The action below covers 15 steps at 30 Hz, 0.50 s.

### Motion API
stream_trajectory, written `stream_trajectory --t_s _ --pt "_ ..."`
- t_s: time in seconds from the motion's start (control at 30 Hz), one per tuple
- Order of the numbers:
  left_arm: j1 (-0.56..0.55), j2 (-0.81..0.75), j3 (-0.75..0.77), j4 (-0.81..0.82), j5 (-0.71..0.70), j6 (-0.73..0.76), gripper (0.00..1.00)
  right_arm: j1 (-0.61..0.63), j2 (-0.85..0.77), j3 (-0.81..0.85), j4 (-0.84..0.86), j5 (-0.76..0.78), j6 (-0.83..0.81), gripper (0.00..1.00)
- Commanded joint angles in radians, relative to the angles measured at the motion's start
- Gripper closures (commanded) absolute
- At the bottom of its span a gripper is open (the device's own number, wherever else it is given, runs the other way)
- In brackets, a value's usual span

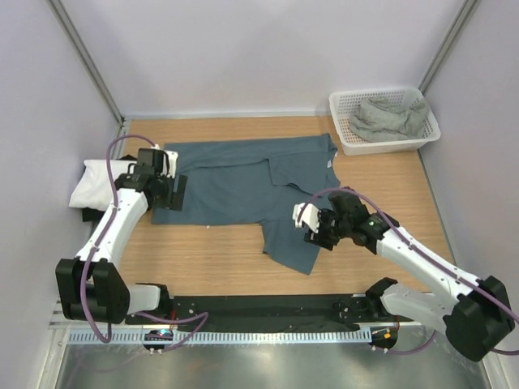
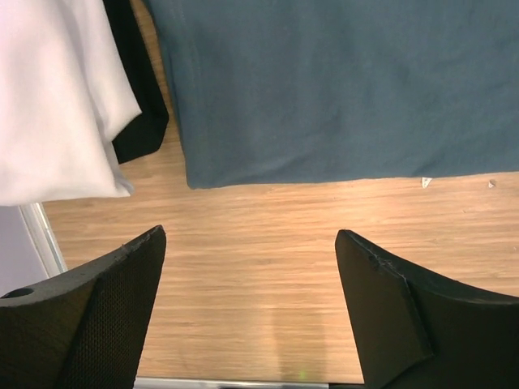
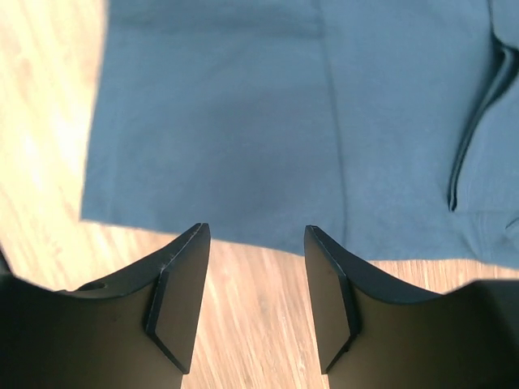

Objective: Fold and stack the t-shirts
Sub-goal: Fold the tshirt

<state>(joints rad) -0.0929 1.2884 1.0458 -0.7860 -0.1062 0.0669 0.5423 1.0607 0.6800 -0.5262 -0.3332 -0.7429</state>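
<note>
A slate-blue t-shirt [image 1: 235, 182] lies spread on the wooden table, with one part hanging toward the near edge. My left gripper [image 1: 177, 193] hovers at the shirt's left edge. In the left wrist view that left gripper [image 2: 251, 243] is open over bare wood, just short of the blue hem [image 2: 340, 89]. My right gripper [image 1: 308, 223] is by the shirt's near right part. Seen from the right wrist, the right gripper [image 3: 255, 235] is open, its tips at the blue cloth's edge [image 3: 243, 121]. A folded white t-shirt [image 1: 93, 182] rests on a black t-shirt [image 1: 85, 215] at the far left. A grey-green t-shirt [image 1: 389, 117] lies crumpled in the basket.
A white mesh basket [image 1: 345, 138] stands at the back right corner. Grey walls close in the table on three sides. The white shirt [image 2: 49, 97] and black shirt [image 2: 138, 105] lie close to the left of the left gripper. A metal rail runs along the near edge.
</note>
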Motion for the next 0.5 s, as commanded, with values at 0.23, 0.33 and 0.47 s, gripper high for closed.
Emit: stream_trajectory --t_s 0.23,0.33,0.47 --pt "0.015 0.121 0.023 -0.021 0.062 -0.062 0.17 0.106 -0.151 -0.102 -0.086 -0.078 -0.303 0.45" --pt "0.028 0.126 -0.023 0.007 0.085 -0.087 0.20 0.123 -0.146 -0.123 -0.075 -0.101 -0.368 0.46" --pt "0.036 0.140 -0.043 0.037 0.082 -0.105 0.20 0.131 -0.104 -0.134 -0.070 -0.135 -0.414 0.47"
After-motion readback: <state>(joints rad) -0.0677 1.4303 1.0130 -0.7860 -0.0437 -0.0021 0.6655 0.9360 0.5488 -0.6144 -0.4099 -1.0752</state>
